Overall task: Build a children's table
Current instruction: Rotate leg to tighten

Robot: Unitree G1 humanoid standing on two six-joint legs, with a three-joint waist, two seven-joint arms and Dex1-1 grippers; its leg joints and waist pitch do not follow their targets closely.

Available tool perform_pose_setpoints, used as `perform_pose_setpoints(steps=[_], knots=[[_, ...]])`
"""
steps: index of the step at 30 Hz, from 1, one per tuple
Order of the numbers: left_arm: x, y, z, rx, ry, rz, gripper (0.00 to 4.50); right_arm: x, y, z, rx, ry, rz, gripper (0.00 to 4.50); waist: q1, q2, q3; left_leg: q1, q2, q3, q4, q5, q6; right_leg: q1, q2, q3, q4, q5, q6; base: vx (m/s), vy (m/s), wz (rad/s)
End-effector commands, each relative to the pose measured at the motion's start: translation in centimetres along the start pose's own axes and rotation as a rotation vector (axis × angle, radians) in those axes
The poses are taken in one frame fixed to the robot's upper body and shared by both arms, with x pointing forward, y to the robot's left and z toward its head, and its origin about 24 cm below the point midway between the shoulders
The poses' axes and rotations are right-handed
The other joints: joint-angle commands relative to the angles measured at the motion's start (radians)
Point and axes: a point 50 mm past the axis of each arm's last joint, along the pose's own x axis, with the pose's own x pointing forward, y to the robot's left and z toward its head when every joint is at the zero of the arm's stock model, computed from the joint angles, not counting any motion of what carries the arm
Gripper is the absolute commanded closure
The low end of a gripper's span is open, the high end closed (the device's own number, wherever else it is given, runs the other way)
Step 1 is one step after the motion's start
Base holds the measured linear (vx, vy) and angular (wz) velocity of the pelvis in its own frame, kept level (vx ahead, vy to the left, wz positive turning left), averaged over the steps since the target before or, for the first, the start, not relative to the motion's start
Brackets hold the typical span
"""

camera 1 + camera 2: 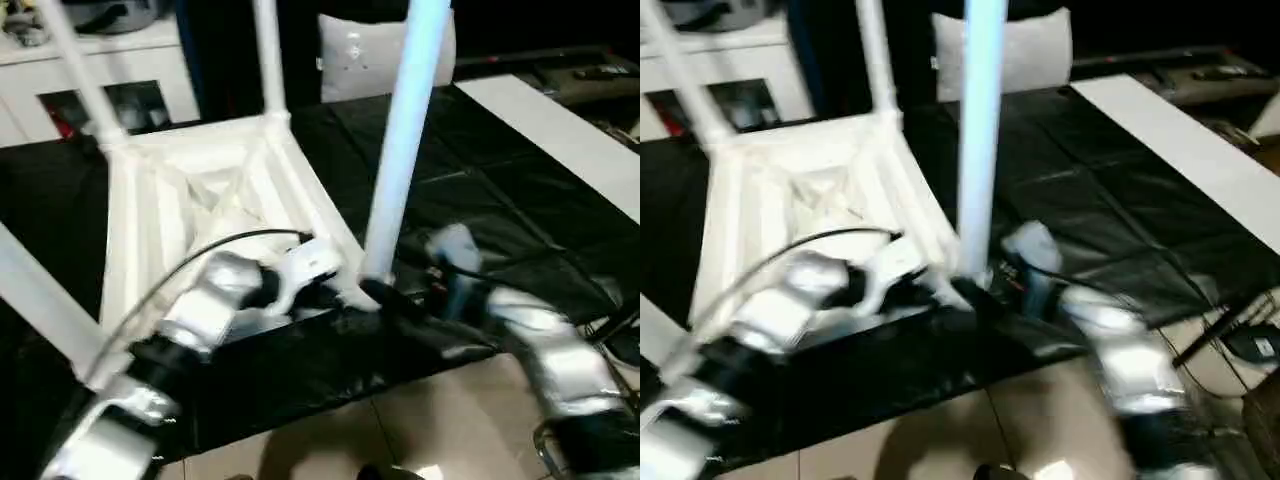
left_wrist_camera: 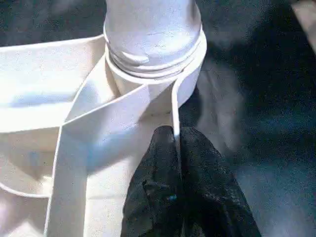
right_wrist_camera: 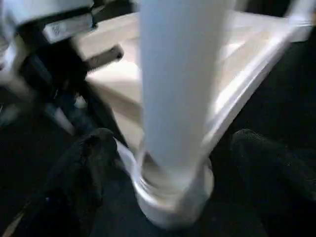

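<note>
I see the tabletop [image 1: 200, 210] lying upside down on the black-covered desk [image 1: 500, 210], its ribbed underside facing up, with white legs standing in its corner sockets. The near leg [image 1: 405, 140] rises from the corner socket [image 2: 190, 74] closest to me, at the desk's front edge. My left gripper [image 2: 177, 148] has its two black fingers pressed together on the thin rim of the tabletop just beside that socket, pinching the plastic edge. My right gripper [image 3: 173, 163] sits at the base of the same leg with its fingers [image 3: 84, 168] spread wide apart, one on each side of the tube and clear of it. Another leg [image 1: 268, 55] stands at the far corner, and beyond the desk I see a white cabinet [image 1: 100, 70] and a pale cushion-like panel [image 1: 350, 55].
</note>
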Motion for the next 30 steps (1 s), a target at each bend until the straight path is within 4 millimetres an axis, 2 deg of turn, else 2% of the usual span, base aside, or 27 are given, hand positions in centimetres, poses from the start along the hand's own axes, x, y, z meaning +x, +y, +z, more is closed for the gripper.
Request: perform_pose_setpoints(steps=[1, 4, 5, 6, 7, 9, 10, 13, 17, 21, 22, 23, 24, 26, 27, 30], knots=[[0.4, -0.8, 1.5, 0.129, -0.03, -0.125, 4.5, -0.1, 0.5, 0.4, -0.027, -0.009, 0.078, 0.37, -0.003, 0.002, -0.076, 0.006, 0.036, -0.011, -0.082, -0.214, 0.075, 0.059, -0.074, 0.064, -0.099, -0.477, -0.004, 0.0, 0.0, 0.0], [0.0, -0.9, 0.9, 0.177, 0.009, -0.186, 4.5, -0.7, 0.4, 0.6, -0.031, 0.007, 0.157, 0.37, 0.01, 0.0, -0.082, 0.003, 0.04, -0.01, -0.082, -0.164, 0.087, 0.063, -0.078, 0.074, -0.085, -0.41, -0.039, 0.0, 0.0, 0.0], [0.0, -0.9, 0.9, 0.177, 0.009, -0.186, 4.5, -0.7, 0.4, 0.6, -0.031, 0.007, 0.157, 0.37, 0.019, 0.002, -0.085, 0.002, 0.043, -0.009, -0.081, -0.132, 0.094, 0.064, -0.079, 0.079, -0.077, -0.371, -0.053, 0.0, 0.0, 0.0], [-0.2, -1.0, 0.7, 0.198, 0.028, -0.223, 4.5, -1.1, 0.4, 0.7, -0.024, 0.018, 0.205, 0.37, 0.029, -0.003, -0.087, 0.003, 0.042, -0.006, -0.081, -0.114, 0.102, 0.064, -0.079, 0.081, -0.073, -0.35, -0.065, 0.0, 0.0, 0.0], [-0.3, -1.0, 0.6, 0.213, 0.037, -0.244, 4.5, -1.2, 0.3, 0.8, -0.022, 0.027, 0.23, 0.37, 0.032, -0.003, -0.088, 0.001, 0.044, -0.007, -0.082, -0.103, 0.102, 0.067, -0.081, 0.084, -0.066, -0.334, -0.073, 0.0, 0.0, 0.0], [-0.6, -0.9, 0.4, 0.244, 0.057, -0.281, 4.5, -1.3, 0.3, 0.8, -0.02, 0.046, 0.28, 0.63, 0.041, -0.005, -0.089, -0.002, 0.041, -0.004, -0.08, -0.073, 0.112, 0.068, -0.079, 0.085, -0.062, -0.306, -0.081, 0.0, 0.0, 0.0], [-0.7, -0.9, 0.4, 0.259, 0.06, -0.294, 4.5, -1.3, 0.3, 0.8, -0.019, 0.052, 0.299, 0.72, 0.043, -0.009, -0.09, -0.003, 0.042, -0.003, -0.08, -0.067, 0.111, 0.07, -0.08, 0.085, -0.062, -0.307, -0.08, 0.0, 0.0, 0.0], [-0.8, -0.8, 0.4, 0.287, 0.073, -0.32, 4.5, -1.2, 0.6, 0.6, -0.024, 0.079, 0.366, 0.92, 0.052, -0.007, -0.09, -0.001, 0.043, -0.002, -0.081, -0.061, 0.103, 0.069, -0.08, 0.083, -0.063, -0.325, -0.076, 0.0, 0.0, 0.0], [-0.7, -0.5, 0.6, 0.312, 0.078, -0.322, 4.5, -0.7, 1.0, 0.1, -0.045, 0.111, 0.426, 1.23, 0.055, -0.007, -0.09, 0.0, 0.047, -0.002, -0.082, -0.067, 0.097, 0.069, -0.081, 0.084, -0.061, -0.32, -0.08, 0.0, 0.0, 0.0], [-0.4, -0.3, 1.0, 0.331, 0.068, -0.332, 4.5, 0.2, 1.1, 0.2, -0.036, 0.102, 0.45, 1.48, 0.055, -0.01, -0.088, -0.001, 0.04, 0.001, -0.082, -0.091, 0.081, 0.07, -0.08, 0.081, -0.07, -0.376, -0.061, 0.0, 0.0, 0.0], [-0.4, -0.3, 1.1, 0.332, 0.066, -0.332, 4.5, 0.3, 1.1, 0.2, -0.033, 0.102, 0.453, 1.72, 0.057, -0.01, -0.089, 0.001, 0.04, 0.002, -0.082, -0.09, 0.076, 0.07, -0.08, 0.081, -0.073, -0.389, -0.054, 0.0, 0.0, 0.0], [-0.4, -0.3, 1.2, 0.334, 0.064, -0.335, 4.5, 0.4, 1.1, 0.2, -0.031, 0.103, 0.459, 1.72, 0.058, -0.01, -0.089, 0.002, 0.041, 0.002, -0.082, -0.085, 0.076, 0.069, -0.08, 0.082, -0.072, -0.385, -0.054, 0.0, 0.0, 0.0], [-0.3, -0.3, 1.2, 0.334, 0.062, -0.339, 4.5, 0.5, 1.1, 0.2, -0.028, 0.105, 0.465, 1.83, 0.058, -0.015, -0.09, 0.0, 0.043, 0.001, -0.082, -0.074, 0.08, 0.07, -0.08, 0.082, -0.069, -0.371, -0.056, 0.0, 0.0, 0.0], [-0.3, -0.3, 1.2, 0.337, 0.062, -0.344, 4.5, 0.6, 1.1, 0.1, -0.024, 0.108, 0.474, 1.89, 0.061, -0.012, -0.091, -0.001, 0.044, 0.001, -0.081, -0.06, 0.086, 0.069, -0.08, 0.083, -0.065, -0.35, -0.061, 0.0, 0.0, 0.0], [-0.3, -0.3, 1.2, 0.338, 0.062, -0.344, 4.5, 0.6, 1.1, 0.1, -0.022, 0.109, 0.477, 2.13, 0.062, -0.011, -0.092, -0.001, 0.045, 0.001, -0.081, -0.058, 0.087, 0.069, -0.08, 0.083, -0.064, -0.344, -0.063, 0.0, 0.0, 0.0], [-0.2, -0.3, 1.1, 0.34, 0.066, -0.35, 4.5, 0.8, 1.1, 0.1, -0.02, 0.11, 0.481, 2.28, 0.068, -0.012, -0.093, 0.001, 0.046, 0.002, -0.081, -0.053, 0.088, 0.068, -0.082, 0.085, -0.061, -0.332, -0.072, 0.0, 0.0, 0.0]])
